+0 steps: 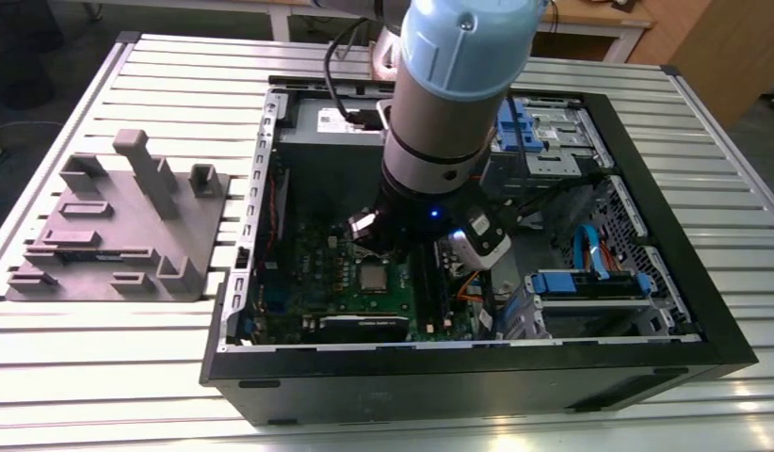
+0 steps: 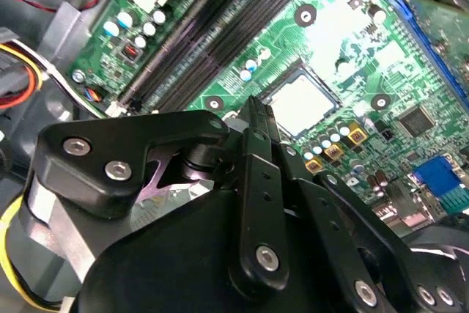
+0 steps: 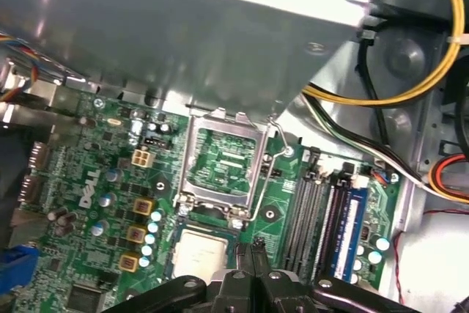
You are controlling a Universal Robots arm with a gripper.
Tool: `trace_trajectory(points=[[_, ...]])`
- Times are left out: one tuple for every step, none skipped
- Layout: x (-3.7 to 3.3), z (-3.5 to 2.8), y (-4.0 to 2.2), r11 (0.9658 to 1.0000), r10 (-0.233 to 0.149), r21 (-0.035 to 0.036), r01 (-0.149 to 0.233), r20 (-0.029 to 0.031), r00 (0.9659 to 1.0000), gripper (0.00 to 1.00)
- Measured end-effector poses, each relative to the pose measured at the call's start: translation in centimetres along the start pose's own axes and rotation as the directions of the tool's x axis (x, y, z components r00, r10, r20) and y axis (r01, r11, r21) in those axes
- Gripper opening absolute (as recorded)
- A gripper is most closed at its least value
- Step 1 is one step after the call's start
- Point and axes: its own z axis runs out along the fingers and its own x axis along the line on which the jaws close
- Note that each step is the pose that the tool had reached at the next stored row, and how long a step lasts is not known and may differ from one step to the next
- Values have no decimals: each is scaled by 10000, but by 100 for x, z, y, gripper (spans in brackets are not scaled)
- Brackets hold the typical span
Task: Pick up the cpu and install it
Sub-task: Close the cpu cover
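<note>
The cpu lies flat in its socket on the green motherboard, inside the open computer case. It appears as a pale silver square in both wrist views. The socket's metal frame stands swung open beside it. My gripper hovers just above the board, right next to the chip's edge. Its black fingers are pressed together with nothing between them. In the exterior view the arm's wrist hangs over the board and hides the fingertips.
Memory slots run beside the socket. Yellow and black cables and the grey power supply wall crowd one side. Blue drive brackets sit toward the exterior view's right. A grey fixture block rests on the slatted table at its left.
</note>
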Motion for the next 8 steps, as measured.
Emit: trace_trajectory(points=[[-8,0,-2,10000,0,1,0,-1,10000,10],[-11,-1,-3,10000,-1,2,1,-1,10000,10],[-11,0,-2,10000,1,1,-1,0,10000,10],[-16,0,-4,10000,0,0,0,0,10000,10],[-20,0,-5,10000,0,1,0,0,10000,10],[-21,0,-5,10000,0,1,0,0,10000,10],[-21,0,-5,10000,0,1,0,0,10000,10],[-21,0,-5,10000,0,0,0,0,10000,10]])
